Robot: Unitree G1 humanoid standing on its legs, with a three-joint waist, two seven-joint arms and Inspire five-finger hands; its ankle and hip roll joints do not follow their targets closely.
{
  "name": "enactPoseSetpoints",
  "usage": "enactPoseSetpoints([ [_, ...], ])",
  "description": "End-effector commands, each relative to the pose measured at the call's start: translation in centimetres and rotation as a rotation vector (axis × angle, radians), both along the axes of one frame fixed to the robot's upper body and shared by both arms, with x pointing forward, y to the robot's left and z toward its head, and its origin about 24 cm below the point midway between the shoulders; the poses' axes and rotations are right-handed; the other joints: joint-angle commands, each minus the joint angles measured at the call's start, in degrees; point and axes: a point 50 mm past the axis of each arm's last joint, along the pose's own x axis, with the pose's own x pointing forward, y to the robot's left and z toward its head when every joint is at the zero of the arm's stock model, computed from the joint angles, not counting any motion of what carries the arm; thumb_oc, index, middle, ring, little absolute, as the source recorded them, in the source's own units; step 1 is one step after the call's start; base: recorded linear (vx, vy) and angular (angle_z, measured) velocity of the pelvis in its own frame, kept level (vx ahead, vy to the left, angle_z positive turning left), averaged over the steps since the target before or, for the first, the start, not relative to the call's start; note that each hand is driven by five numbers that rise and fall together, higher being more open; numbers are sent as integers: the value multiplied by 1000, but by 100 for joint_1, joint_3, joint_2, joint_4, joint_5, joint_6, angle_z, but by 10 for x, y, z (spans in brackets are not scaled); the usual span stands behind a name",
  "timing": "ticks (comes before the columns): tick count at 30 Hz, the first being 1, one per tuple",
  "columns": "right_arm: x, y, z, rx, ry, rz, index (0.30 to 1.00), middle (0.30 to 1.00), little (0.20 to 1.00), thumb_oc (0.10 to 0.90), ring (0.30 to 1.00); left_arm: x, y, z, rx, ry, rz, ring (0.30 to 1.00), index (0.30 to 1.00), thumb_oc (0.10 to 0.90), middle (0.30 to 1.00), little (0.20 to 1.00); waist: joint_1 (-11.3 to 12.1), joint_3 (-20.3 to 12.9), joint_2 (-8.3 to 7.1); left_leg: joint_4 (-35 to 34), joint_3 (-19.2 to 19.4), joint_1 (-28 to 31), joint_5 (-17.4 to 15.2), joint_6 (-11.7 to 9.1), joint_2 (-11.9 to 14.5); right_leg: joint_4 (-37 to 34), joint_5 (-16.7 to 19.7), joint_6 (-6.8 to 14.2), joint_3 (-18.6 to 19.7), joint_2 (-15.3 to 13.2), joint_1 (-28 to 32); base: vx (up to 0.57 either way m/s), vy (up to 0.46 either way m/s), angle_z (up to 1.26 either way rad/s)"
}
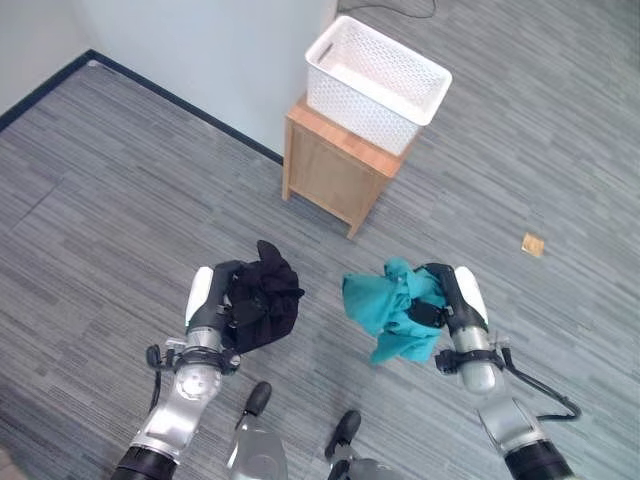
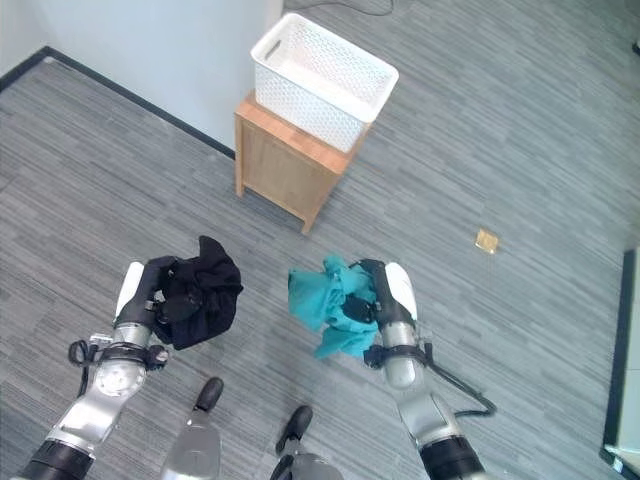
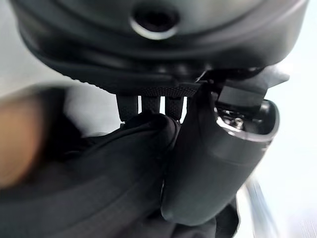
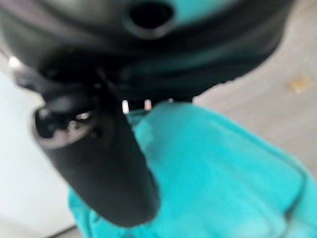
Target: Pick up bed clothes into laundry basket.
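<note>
A grey wood-grain floor (image 1: 120, 200) spreads under everything, and against the pale wall stands a small wooden cabinet (image 1: 335, 165), the surface that carries the white perforated laundry basket (image 1: 376, 82), which sits slightly skewed on top and looks empty from here. Nearer the robot, both arms are raised with a garment each, well short of the basket. The left hand (image 1: 222, 300) has its fingers and thumb curled tight round a bunched black garment (image 1: 265, 297); the left wrist view shows the thumb pressed into the dark cloth. The right hand (image 1: 440, 292) is clamped on a teal garment (image 1: 392, 305), part of which hangs loose below the palm. The step in hand appears to be the carry. Next, both loads must be brought forward and up over the basket's rim before either hand lets go, minding the dangling teal corner. A small tan scrap (image 1: 533, 244) lies on the floor off to the right.
</note>
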Motion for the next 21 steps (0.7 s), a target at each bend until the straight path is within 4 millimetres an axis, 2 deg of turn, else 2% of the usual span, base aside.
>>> enactPoseSetpoints([
  [1,1,-42,30,-116,-97,-36,300,300,300,400,300,-80,27,-21,57,137,65,300,300,400,300,300,116,-832,442,406,281,-191,18,450,882,330,-1018,-171,-844,-68,298,-181,134,70],
  [3,7,-44,37,-158,-115,-24,300,300,300,400,300,-64,27,-9,107,80,4,300,300,400,300,300,53,-894,435,305,214,-131,-134,574,688,535,-980,-85,-863,-201,221,-107,105,60],
  [5,15,-41,44,-188,-137,-6,300,300,300,400,300,-42,28,10,165,-9,-43,300,300,400,300,300,-6,-859,456,221,152,-23,-241,766,506,1440,-869,46,-769,-550,-206,-81,131,47],
  [6,23,-34,55,-203,-184,19,300,300,300,400,300,-25,29,26,203,-82,-63,300,300,400,300,300,-101,-779,456,170,102,91,-273,870,410,2067,-571,242,-600,-822,-514,-30,113,23],
  [7,24,-33,56,-203,-185,19,300,300,300,400,300,-24,29,26,203,-84,-62,300,300,400,300,300,-94,-763,428,161,119,98,-272,892,366,2152,-599,268,-563,-888,-558,-20,95,35],
  [8,35,-20,74,-208,-269,57,300,300,300,400,300,4,32,53,284,-198,-93,300,300,400,300,300,-252,-651,449,163,37,196,-284,1003,332,2893,-234,434,-210,-1086,-895,-2,64,51],
  [10,45,-6,95,-196,-360,90,300,300,300,400,300,24,31,77,334,-302,-104,300,300,400,300,300,-330,-652,473,56,117,332,-346,1013,381,3148,-263,383,-93,-1176,-1232,32,36,50],
  [11,45,-6,95,-196,-362,90,300,300,300,400,300,24,31,78,335,-304,-104,300,300,400,300,300,-331,-656,475,52,118,307,-317,1014,387,3118,-234,363,-104,-1163,-1245,65,-36,20],
  [13,54,9,117,-188,-457,122,300,300,300,400,300,39,27,100,368,-402,-119,300,300,400,300,300,-416,-621,439,-11,149,459,-402,926,425,2658,-296,344,-127,-1156,-1463,140,-131,-3],
  [15,58,21,137,-171,-552,138,300,300,300,400,300,46,27,115,401,-460,-126,300,300,400,300,300,-490,-615,326,-26,171,566,-455,789,454,1520,-116,366,-272,-1161,-1566,290,-260,-10],
  [16,59,28,152,-163,-624,142,300,300,300,400,300,51,27,125,421,-495,-131,300,300,400,300,300,-544,-624,334,-53,163,748,-580,667,619,998,21,483,-296,-1141,-1665,315,-276,-7],
  [17,59,35,160,-158,-666,147,300,300,300,400,300,56,30,133,444,-520,-120,300,300,400,300,300,-534,-600,325,-77,260,769,-561,575,738,567,207,505,-415,-1087,-1692,340,-253,-7],
  [19,57,44,177,-159,-758,147,300,300,300,400,300,66,28,147,471,-571,-122,300,300,400,300,300,-582,-595,281,-110,275,986,-714,413,934,254,330,605,-343,-1114,-1794,327,-200,-12],
  [21,52,50,185,-141,-811,157,300,300,300,400,300,67,27,150,491,-580,-124,300,300,400,300,300,-677,-707,148,-81,272,1198,-962,348,935,220,474,614,-251,-1139,-1722,443,-139,0],
])
